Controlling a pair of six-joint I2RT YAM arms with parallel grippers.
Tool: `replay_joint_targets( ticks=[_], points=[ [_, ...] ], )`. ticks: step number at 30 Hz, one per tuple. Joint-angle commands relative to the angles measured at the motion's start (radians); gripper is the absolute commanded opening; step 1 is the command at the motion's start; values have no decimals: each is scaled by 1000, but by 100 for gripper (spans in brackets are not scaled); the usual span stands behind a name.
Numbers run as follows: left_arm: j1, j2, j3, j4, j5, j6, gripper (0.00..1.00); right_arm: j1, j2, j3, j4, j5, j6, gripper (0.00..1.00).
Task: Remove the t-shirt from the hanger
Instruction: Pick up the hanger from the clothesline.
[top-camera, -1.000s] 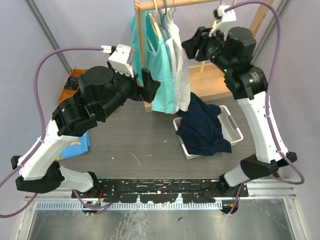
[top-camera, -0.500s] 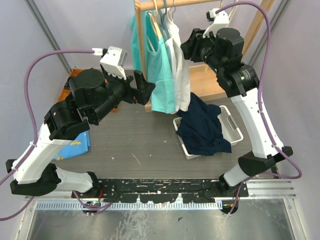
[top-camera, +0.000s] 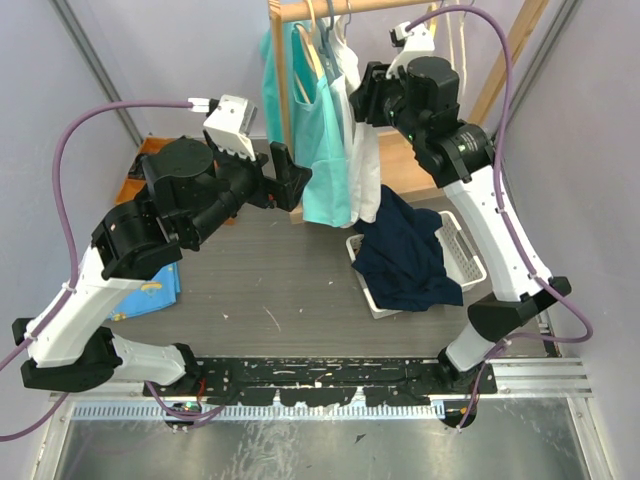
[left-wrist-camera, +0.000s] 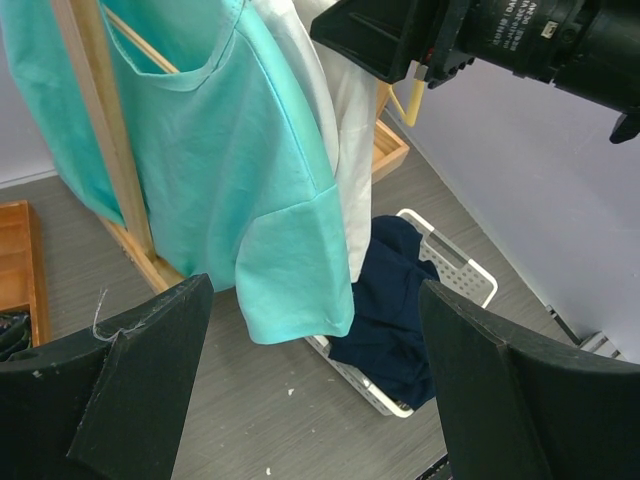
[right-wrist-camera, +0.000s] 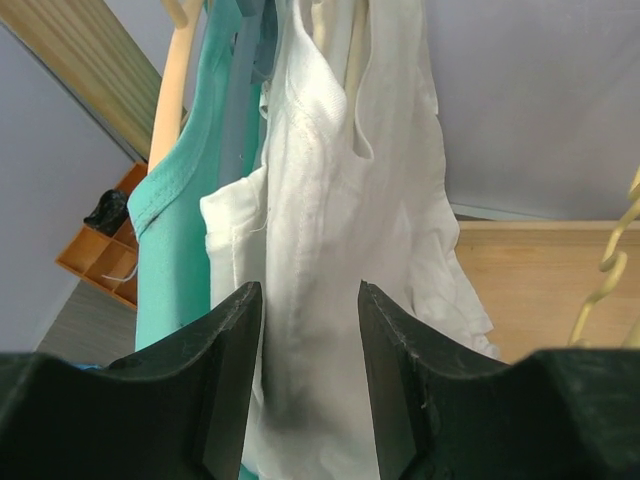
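Observation:
A teal t-shirt (top-camera: 325, 140) (left-wrist-camera: 230, 170) (right-wrist-camera: 170, 260) and a white t-shirt (top-camera: 362, 150) (left-wrist-camera: 350, 130) (right-wrist-camera: 340, 200) hang side by side on hangers from the wooden rail. A wooden hanger (right-wrist-camera: 175, 80) shows in the teal neckline. My right gripper (top-camera: 358, 95) (right-wrist-camera: 308, 290) is high up, right against the white shirt, open about halfway. White cloth fills the view beyond the gap and nothing is pinched. My left gripper (top-camera: 297, 172) (left-wrist-camera: 315, 290) is wide open and empty, left of the teal shirt's lower sleeve and apart from it.
A white basket (top-camera: 465, 250) (left-wrist-camera: 460, 275) on the floor below the shirts holds a dark navy garment (top-camera: 405, 255) (left-wrist-camera: 390, 300). The rack's wooden post (top-camera: 283, 100) stands left of the teal shirt. A yellow hanger (right-wrist-camera: 610, 270) is at the right; an orange box (top-camera: 140, 170) at the far left.
My right arm has swung left, bringing its gripper up to the white shirt. My left arm shifted a little sideways early on, then stayed put. Both jaws keep about the same width.

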Motion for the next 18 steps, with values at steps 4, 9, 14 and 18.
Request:
replay_joint_targets(
  ticks=[4, 9, 14, 18],
  points=[
    [2, -12, -9, 23, -9, -2, 91, 33, 30, 68, 8, 120, -27, 45],
    [4, -12, -11, 29, -8, 1, 91, 45, 46, 90, 0, 179, -41, 38],
    [3, -12, -12, 37, -8, 6, 91, 47, 44, 91, -1, 207, -55, 29],
    [3, -12, -12, 43, -6, 10, 91, 47, 44, 92, 4, 211, -62, 13]
  ],
)
